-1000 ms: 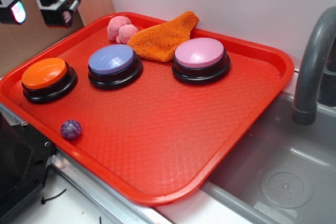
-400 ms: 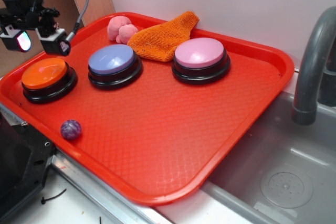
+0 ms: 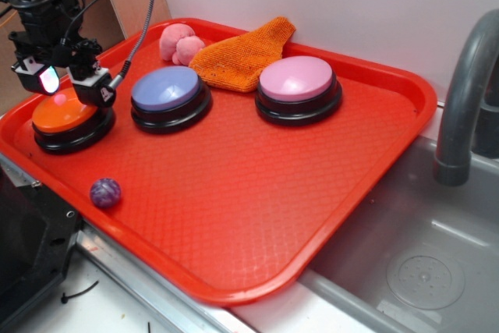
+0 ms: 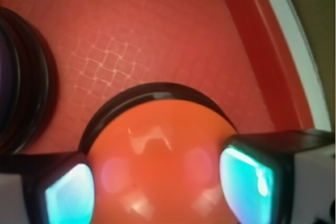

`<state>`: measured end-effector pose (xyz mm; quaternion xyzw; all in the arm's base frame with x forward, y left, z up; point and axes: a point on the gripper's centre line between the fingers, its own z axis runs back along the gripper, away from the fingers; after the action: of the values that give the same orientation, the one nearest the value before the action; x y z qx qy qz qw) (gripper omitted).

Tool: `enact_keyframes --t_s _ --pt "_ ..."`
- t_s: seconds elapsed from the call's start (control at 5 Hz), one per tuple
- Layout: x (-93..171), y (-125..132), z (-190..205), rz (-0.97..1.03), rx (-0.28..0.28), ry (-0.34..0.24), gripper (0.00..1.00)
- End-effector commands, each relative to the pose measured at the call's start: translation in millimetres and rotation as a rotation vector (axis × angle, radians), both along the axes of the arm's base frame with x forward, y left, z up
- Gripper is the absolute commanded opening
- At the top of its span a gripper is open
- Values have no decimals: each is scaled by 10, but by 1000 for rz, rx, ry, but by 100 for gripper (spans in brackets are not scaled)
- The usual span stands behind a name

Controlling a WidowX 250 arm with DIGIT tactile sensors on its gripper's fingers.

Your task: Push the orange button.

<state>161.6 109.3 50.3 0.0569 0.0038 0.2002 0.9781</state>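
The orange button (image 3: 62, 115) has a domed orange top on a black base and sits at the left end of the red tray (image 3: 234, 193). My gripper (image 3: 65, 87) is open and empty, right over the button's far half, its fingertips level with the dome. In the wrist view the orange button (image 4: 157, 166) fills the lower middle, and the gripper (image 4: 157, 187) has one glowing pad on each side of the dome. I cannot tell whether the fingers touch it.
A blue-purple button (image 3: 168, 95) stands just right of the orange one, a pink button (image 3: 298, 87) further right. An orange knitted cloth (image 3: 245, 52) and a pink soft toy (image 3: 179, 43) lie at the back. A small purple ball (image 3: 105, 192) lies near the front-left rim. A sink and grey faucet (image 3: 464, 99) are at the right.
My gripper has come down and to the right from above the tray's back-left corner onto the orange button. Nothing else has moved.
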Motion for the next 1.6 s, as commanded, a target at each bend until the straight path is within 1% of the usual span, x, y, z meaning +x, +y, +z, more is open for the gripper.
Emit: enact_keyframes --t_s 0.0,0.2,0.4,0.6,1.2,1.4 --pt "43 70 280 -20 1 -46 100" --pt "100 121 446 5 -13 -33 100" --pt "109 146 564 31 1 -46 100" --pt "153 169 677 34 1 -69 100" --pt "208 65 890 19 18 -89 100" --pt "214 46 950 14 11 -93 100"
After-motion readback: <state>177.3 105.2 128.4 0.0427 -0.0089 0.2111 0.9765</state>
